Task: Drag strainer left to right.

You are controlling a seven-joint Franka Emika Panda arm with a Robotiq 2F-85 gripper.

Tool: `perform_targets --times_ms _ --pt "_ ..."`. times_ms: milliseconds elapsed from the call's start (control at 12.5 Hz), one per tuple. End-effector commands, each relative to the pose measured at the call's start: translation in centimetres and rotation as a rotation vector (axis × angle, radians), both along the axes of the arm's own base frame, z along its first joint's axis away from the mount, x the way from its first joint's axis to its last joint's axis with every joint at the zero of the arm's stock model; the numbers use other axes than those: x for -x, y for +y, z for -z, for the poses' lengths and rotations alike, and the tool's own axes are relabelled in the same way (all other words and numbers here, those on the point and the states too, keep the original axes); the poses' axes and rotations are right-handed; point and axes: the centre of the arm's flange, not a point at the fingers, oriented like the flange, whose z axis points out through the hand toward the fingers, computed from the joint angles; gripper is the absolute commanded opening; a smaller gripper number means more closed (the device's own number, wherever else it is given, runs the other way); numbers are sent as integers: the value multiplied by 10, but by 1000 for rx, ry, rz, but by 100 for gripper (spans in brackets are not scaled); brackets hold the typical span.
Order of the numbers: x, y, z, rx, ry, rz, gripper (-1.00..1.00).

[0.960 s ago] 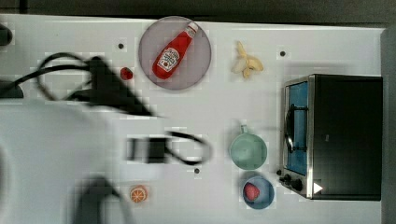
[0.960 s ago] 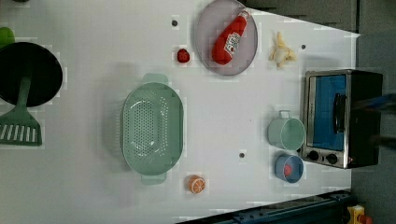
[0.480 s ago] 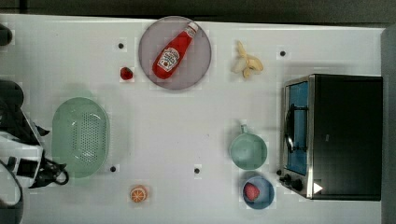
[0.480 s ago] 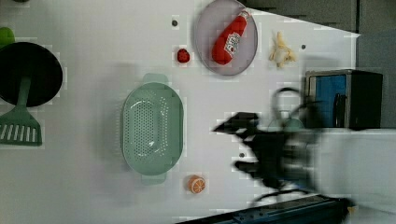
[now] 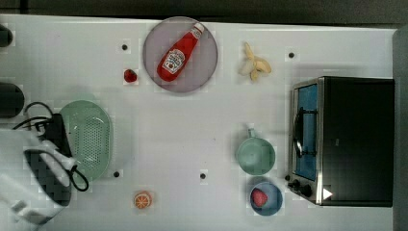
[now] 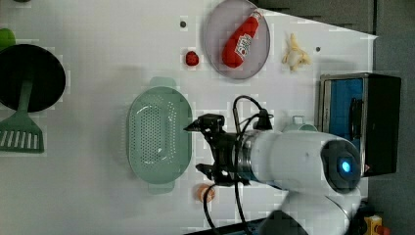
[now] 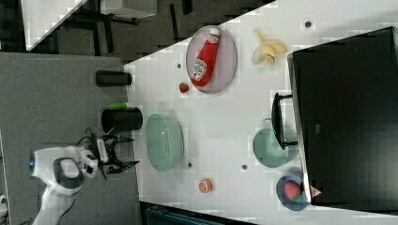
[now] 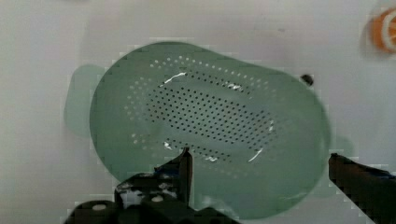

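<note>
1. The strainer (image 5: 90, 139) sits empty on the white tabletop (image 5: 192, 130), at the top view's left.
2. The gripper (image 6: 201, 147) hovers beside it, jaws apart, holding nothing.
3. Judged light, stiff and slippery plastic; hook its rim or inner wall.

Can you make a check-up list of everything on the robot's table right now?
Surface: white table, small dark dots on it.
Job's things: mint strainer lies empty near the top view's left.
Clutter: ketchup bottle on grey plate; banana; green mug; toaster oven; blue bowl holding a strawberry; orange slice; black pan and green spatula.
Grippers: gripper open, beside the strainer, holding nothing.
Cables: black cable loops at the wrist.
Surroundings: grey floor.
</note>
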Motion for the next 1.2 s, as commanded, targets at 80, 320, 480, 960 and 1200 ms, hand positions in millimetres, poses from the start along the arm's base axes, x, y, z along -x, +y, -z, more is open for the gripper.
perform_targets --times_ms 80,320,480,960,1200 --pt "-22 -18 41 -55 21 177 100" --pt "-29 -19 93 -90 59 215 100" --pt "-33 -21 126 -111 58 239 100" --pt "-32 -31 195 -53 48 256 100" --pt "-42 -52 200 -23 39 281 100"
